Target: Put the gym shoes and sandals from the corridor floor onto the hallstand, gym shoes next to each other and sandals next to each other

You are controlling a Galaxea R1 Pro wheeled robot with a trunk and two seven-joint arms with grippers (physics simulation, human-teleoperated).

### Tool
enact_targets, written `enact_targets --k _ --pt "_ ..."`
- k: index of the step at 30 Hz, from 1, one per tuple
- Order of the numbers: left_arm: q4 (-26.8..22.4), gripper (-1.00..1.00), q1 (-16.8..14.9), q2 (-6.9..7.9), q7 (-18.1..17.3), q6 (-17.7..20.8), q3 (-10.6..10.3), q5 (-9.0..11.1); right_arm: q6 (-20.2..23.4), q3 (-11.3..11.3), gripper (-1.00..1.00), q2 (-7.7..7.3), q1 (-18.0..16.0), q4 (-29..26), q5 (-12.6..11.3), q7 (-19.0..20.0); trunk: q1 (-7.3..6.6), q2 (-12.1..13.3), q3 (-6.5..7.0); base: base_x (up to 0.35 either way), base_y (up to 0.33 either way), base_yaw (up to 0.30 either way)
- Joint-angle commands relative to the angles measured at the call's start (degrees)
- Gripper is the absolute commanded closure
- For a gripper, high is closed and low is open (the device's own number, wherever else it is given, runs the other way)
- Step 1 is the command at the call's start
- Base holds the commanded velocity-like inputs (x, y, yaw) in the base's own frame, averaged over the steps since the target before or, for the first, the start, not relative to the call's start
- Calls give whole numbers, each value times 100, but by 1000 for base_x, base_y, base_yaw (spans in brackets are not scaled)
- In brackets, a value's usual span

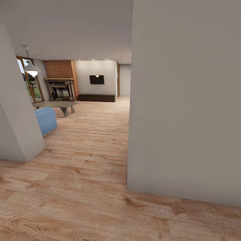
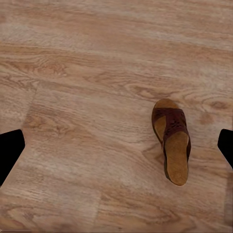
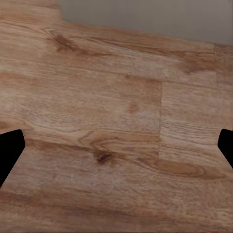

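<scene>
Left wrist view looks down on the corridor floor [image 2: 87,116], where one sandal [image 2: 172,141] lies flat, strap side up, between the two dark fingertips [image 2: 8,153] of the left pincer [image 2: 116,154] but nearer the one at the far edge of the frame. The tips stand wide apart with nothing between them but floor, so this pincer is open and empty, hanging well above the sandal. The right pincer [image 3: 116,150] is likewise spread and empty over bare planks, with the foot of a grey wall [image 3: 145,17] ahead of it. By my reading the search-and-approach step is in hand: no shoe is lifted yet. The next move calls for centring the left pincer over the sandal, descending, and closing across its narrow width.
</scene>
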Motion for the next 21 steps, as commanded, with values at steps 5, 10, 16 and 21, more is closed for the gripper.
enact_targets --k 5,10,16,21 --pt "7 -100 -5 -2 -3 -19 15 6 -17 -2 -100 0 -2 -2 1 -2 0 -3 -6 0 0 97" --pt "7 -100 -5 -2 -3 -19 15 6 -19 -2 -100 0 -2 -2 2 -2 0 -3 -6 0 0 30" --pt "7 -100 -5 -2 -3 -19 15 6 -16 -2 -100 0 -2 -3 1 -2 0 -3 -6 0 0 8" --pt "7 -100 -5 -2 -3 -19 15 6 -16 -2 -100 0 -2 0 1 -2 0 -3 -6 0 0 2"
